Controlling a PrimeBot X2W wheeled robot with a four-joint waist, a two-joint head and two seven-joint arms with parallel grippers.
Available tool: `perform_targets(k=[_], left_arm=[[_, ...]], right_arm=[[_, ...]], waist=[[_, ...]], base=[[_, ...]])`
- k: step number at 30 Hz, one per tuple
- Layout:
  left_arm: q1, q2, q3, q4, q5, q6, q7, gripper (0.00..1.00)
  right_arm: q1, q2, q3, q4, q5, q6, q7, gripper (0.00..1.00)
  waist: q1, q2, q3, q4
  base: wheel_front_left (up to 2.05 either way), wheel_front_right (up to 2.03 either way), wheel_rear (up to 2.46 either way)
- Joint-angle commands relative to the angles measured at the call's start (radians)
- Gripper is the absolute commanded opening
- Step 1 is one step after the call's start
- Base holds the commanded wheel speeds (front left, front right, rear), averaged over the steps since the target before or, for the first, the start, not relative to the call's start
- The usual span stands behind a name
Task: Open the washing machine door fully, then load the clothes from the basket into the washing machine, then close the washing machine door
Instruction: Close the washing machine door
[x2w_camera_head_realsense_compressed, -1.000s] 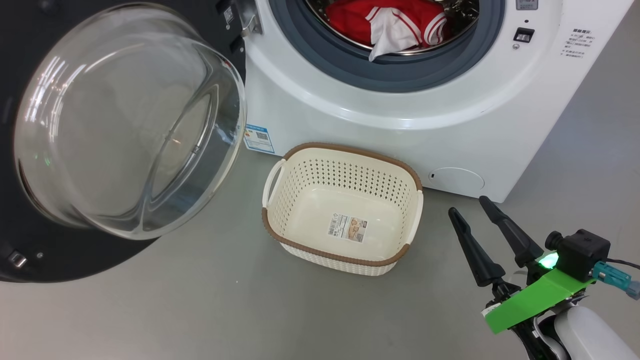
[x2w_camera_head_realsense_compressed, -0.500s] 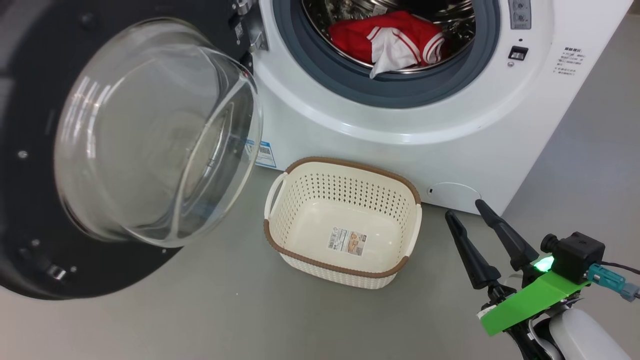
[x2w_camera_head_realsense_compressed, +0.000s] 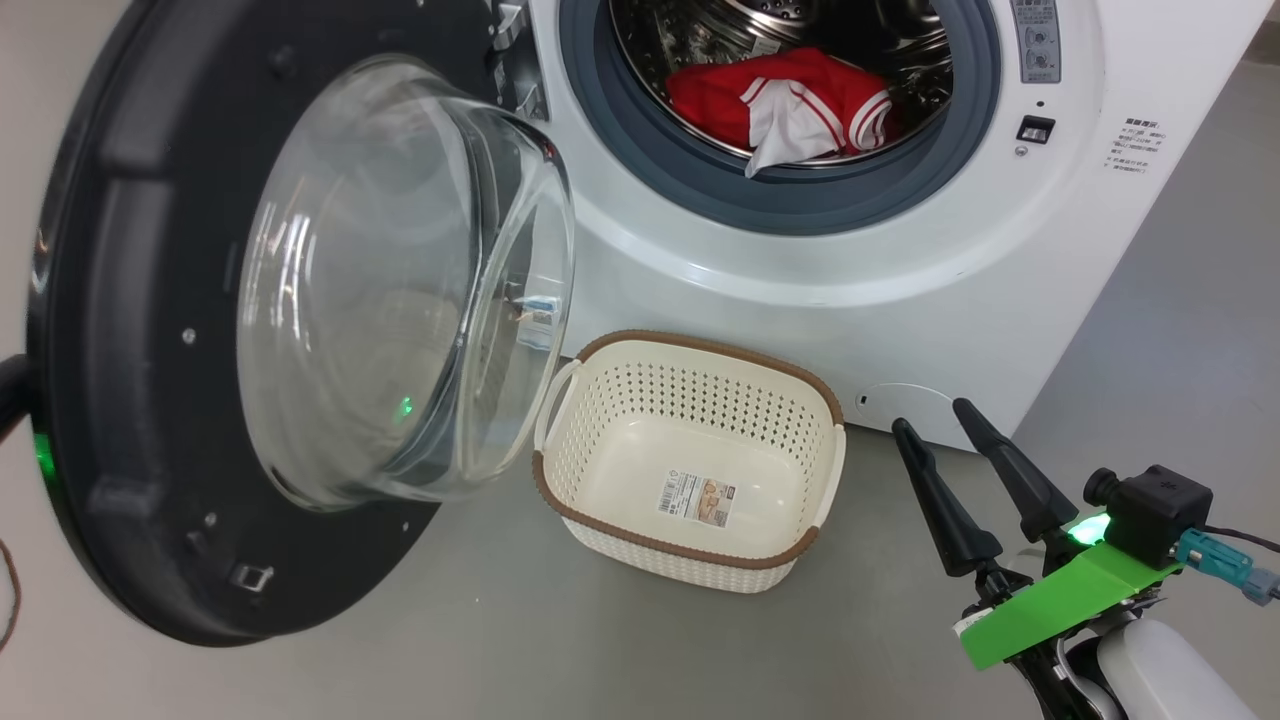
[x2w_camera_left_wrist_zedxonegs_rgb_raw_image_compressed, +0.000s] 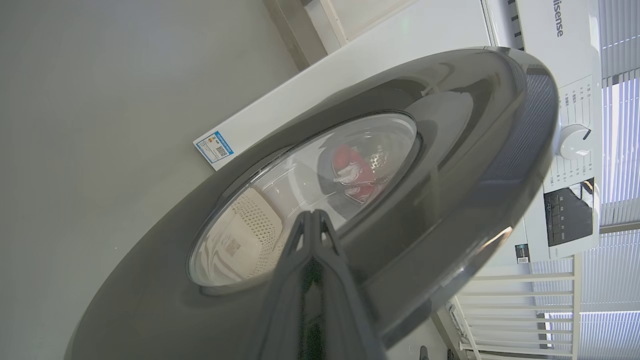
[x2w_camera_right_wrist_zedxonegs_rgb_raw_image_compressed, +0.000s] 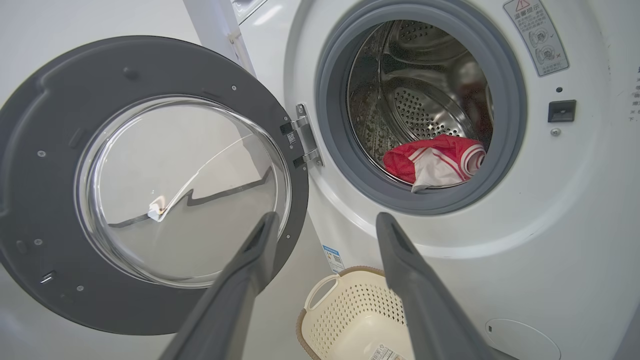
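The washing machine (x2w_camera_head_realsense_compressed: 800, 300) stands with its round black door (x2w_camera_head_realsense_compressed: 130, 300) swung partway out at the left, the glass bowl facing the drum. The red and white clothes (x2w_camera_head_realsense_compressed: 790, 100) lie inside the steel drum, as the right wrist view also shows (x2w_camera_right_wrist_zedxonegs_rgb_raw_image_compressed: 435, 162). On the floor in front, the cream basket (x2w_camera_head_realsense_compressed: 690, 345) holds nothing but its sticker. My left gripper (x2w_camera_left_wrist_zedxonegs_rgb_raw_image_compressed: 312, 215) is shut, its tips at the outer face of the door (x2w_camera_left_wrist_zedxonegs_rgb_raw_image_compressed: 450, 150), behind it from the head. My right gripper (x2w_camera_head_realsense_compressed: 930, 415) is open and holds nothing, right of the basket.
Grey floor spreads in front of the machine and to its right. In the left wrist view, white blinds (x2w_camera_left_wrist_zedxonegs_rgb_raw_image_compressed: 615, 280) and a railing stand beyond the machine. A thin cable (x2w_camera_head_realsense_compressed: 8, 590) lies at the far left floor edge.
The door has swung round toward the machine's opening, showing more of its rim. The head camera has shifted, so more of the drum shows. The right gripper has stayed put.
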Motion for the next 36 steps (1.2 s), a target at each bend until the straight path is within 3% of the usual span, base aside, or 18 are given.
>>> perform_targets(k=[1,14,27,36], left_arm=[[0.0,0.036,0.015,-0.047,-0.007,0.005,0.015,0.0],[0.04,0.003,-0.009,-0.172,-0.016,0.039,0.045,0.0],[0.026,0.011,0.003,-0.156,0.003,0.014,0.0,0.0],[0.004,0.023,0.024,-0.125,0.04,-0.029,-0.083,0.0]], right_arm=[[0.011,-0.002,0.012,-0.024,0.003,0.002,-0.005,1.0],[0.016,0.007,0.007,-0.022,0.002,0.002,-0.005,1.0],[0.023,0.01,0.004,-0.019,0.002,0.002,-0.005,1.0],[0.026,0.007,0.003,-0.022,0.002,0.002,-0.005,1.0]], waist=[[0.0,-0.0001,-0.001,0.0],[0.0,-0.0001,-0.008,-0.002],[0.0,-0.0001,-0.019,-0.004],[0.0,-0.0001,-0.021,0.0]], base=[[0.0,0.0,0.0],[0.0,0.0,0.0],[0.0,0.0,0.0],[0.0,0.0,0.0]])
